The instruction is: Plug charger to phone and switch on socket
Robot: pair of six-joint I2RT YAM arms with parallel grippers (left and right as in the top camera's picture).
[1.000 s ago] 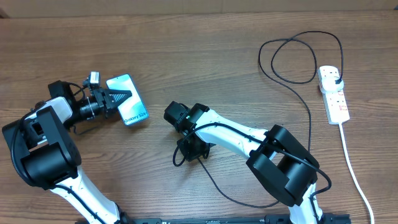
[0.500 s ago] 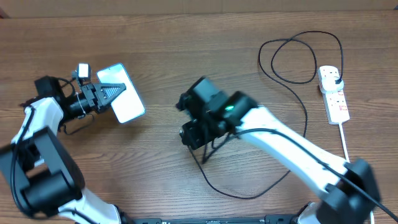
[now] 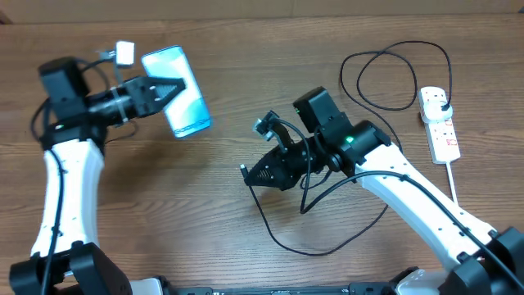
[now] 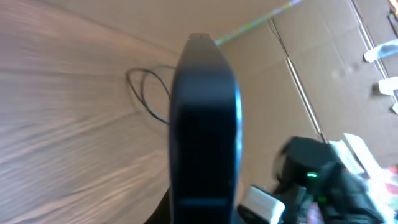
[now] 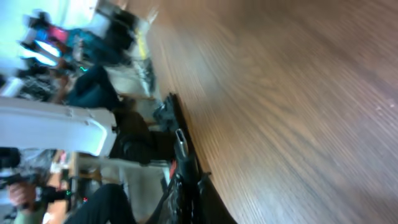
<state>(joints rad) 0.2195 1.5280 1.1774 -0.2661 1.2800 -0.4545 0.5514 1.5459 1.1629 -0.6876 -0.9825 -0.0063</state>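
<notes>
Charger [image 3: 311, 253]: slack is looping on the table nearest the base; tip is sitting in the right gripper
Right gripper [image 3: 250, 174]: fingers are pinching narrow on the charger, raised mid-table
Socket [image 3: 440, 124]: lying far right, well apart from both arms
Phone [image 3: 187, 111]: held up over the table, left of centre
Left gripper [image 3: 166, 88]: clamping the phone's long edge
Mating: likely going best squaring the tip to the port; pushing straight; minding the slack

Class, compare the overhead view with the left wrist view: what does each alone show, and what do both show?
Only overhead: the white power strip and the glowing face of the slim cyan-screened phone. Only left wrist: that phone's dark edge seen end-on, and brown cardboard beyond the wooden table. Both: the phone itself, the loop of the thin black cable, and that table.
</notes>
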